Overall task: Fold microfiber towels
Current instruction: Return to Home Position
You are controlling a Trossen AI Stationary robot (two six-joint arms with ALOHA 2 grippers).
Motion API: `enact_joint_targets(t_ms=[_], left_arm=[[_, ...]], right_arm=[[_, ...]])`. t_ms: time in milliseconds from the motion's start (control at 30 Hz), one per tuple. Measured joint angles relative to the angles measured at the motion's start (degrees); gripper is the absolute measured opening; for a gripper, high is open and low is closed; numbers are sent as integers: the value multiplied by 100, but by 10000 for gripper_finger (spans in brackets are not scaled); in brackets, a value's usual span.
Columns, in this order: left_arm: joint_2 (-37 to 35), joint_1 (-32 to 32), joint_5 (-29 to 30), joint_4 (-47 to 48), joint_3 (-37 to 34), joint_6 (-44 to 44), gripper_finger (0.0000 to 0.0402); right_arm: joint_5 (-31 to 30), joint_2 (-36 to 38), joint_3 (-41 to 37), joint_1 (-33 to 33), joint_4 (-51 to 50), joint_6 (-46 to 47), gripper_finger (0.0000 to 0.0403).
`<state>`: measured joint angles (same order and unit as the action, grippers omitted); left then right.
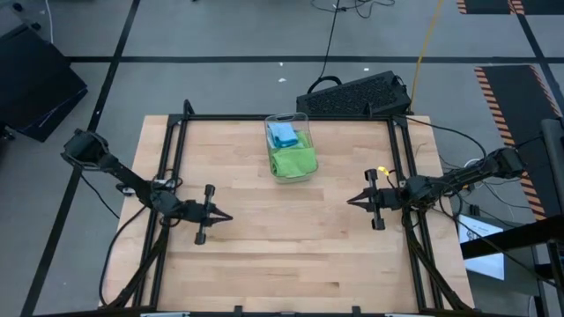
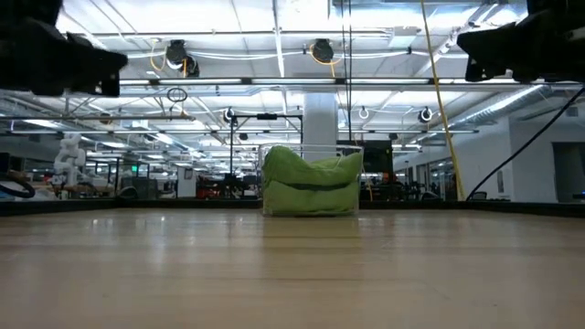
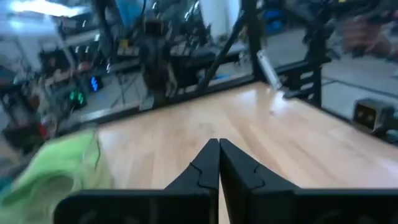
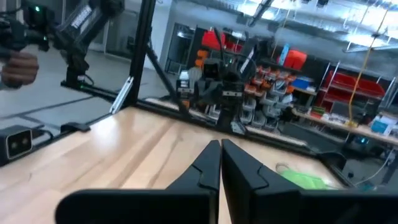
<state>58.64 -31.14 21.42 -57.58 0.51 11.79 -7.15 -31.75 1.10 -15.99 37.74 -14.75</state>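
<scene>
Lime green and light blue microfiber towels (image 1: pixel 291 151) lie piled in a clear plastic bin (image 1: pixel 300 118) at the far middle of the table; the low view shows a green towel (image 2: pixel 311 183) filling it. My left gripper (image 1: pixel 229 217) hovers shut and empty at the table's left, pointing right. My right gripper (image 1: pixel 350 201) hovers shut and empty at the right, pointing left. The green towel also shows in the left wrist view (image 3: pixel 53 171) and the right wrist view (image 4: pixel 305 179).
A black frame (image 1: pixel 172 154) runs around the wooden tabletop. A dark keyboard-like box (image 1: pixel 357 95) sits past the far edge. A person's hand (image 4: pixel 18 67) shows beyond the table in the right wrist view. Bare wood lies between and in front of the grippers.
</scene>
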Motion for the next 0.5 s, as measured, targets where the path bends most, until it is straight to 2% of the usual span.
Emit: enact_joint_targets(t_ms=[200, 500], left_arm=[[-861, 49, -147, 764, 3, 403, 4], [-2397, 156, -147, 2390, 7, 416, 4]], right_arm=[[18, 287, -8, 2, -224, -175, 6], [24, 893, -15, 2, -1067, -259, 6]])
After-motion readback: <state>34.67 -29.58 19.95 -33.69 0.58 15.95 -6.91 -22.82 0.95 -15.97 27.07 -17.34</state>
